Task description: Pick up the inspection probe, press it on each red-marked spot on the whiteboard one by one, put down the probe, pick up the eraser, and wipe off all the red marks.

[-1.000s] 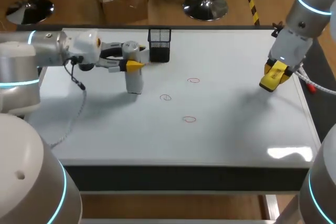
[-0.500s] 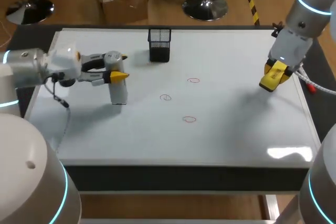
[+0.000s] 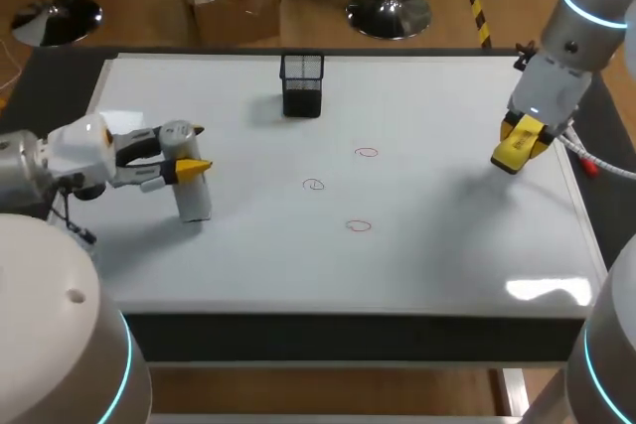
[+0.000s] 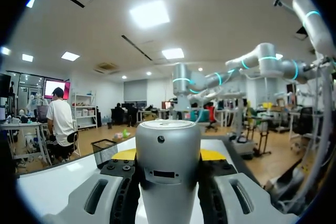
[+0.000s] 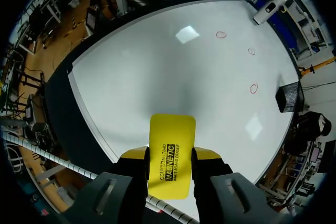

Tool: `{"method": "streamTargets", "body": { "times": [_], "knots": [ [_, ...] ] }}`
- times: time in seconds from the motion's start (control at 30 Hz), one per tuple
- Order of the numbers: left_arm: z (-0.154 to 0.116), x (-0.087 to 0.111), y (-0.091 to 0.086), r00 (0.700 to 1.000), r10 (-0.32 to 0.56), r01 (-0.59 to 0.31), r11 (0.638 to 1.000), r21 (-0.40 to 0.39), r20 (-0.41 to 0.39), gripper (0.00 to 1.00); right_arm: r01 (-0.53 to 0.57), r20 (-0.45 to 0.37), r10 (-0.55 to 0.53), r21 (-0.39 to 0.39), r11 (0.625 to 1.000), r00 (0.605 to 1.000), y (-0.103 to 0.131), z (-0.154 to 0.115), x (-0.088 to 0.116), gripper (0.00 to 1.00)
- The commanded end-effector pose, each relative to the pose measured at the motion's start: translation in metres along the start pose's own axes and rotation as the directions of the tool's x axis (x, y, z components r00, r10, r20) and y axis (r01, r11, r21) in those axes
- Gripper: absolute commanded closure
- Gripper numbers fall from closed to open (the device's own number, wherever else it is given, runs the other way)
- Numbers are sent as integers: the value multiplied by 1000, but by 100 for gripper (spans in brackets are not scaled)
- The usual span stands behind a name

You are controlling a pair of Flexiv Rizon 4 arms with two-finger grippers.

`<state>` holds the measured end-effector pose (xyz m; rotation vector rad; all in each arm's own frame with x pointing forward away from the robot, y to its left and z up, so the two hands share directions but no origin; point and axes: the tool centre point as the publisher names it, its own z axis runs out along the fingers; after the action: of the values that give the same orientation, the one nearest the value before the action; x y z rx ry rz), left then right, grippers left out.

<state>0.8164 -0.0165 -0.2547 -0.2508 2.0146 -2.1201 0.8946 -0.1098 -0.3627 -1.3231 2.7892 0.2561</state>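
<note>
Glossy whiteboard desk point(image 3: 447, 245), 3 red marks point(image 3: 358, 226), black basket point(image 3: 302, 85) at back. Left pincer point(image 3: 191, 147) gripping probe point(image 3: 194, 201), right pincer point(image 3: 519, 139) gripping eraser point(image 5: 171, 135).

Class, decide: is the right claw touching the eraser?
Touching. In the right wrist view the right claw grips the eraser from both sides, its yellow tips flush against it.
</note>
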Motion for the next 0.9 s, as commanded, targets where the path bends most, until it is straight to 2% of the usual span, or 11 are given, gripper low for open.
{"method": "streamTargets", "body": {
  "times": [0.03,0.37,0.43,0.9],
  "knots": [
    [-19,12,-6,991,2,-1,1000,-8,131,100,1,-4,-1,2,1000,1000,0,-1,0,100],
    [-41,15,-7,986,1,-3,1000,12,166,100,1,-4,-1,2,1000,1000,0,-1,0,100],
    [-46,16,-9,980,8,-10,1000,10,199,100,1,-4,-1,2,1000,1000,0,-1,0,100],
    [-46,16,-9,980,8,-10,1000,10,199,100,1,-4,-1,2,1000,1000,0,-1,0,100]
  ]
}}
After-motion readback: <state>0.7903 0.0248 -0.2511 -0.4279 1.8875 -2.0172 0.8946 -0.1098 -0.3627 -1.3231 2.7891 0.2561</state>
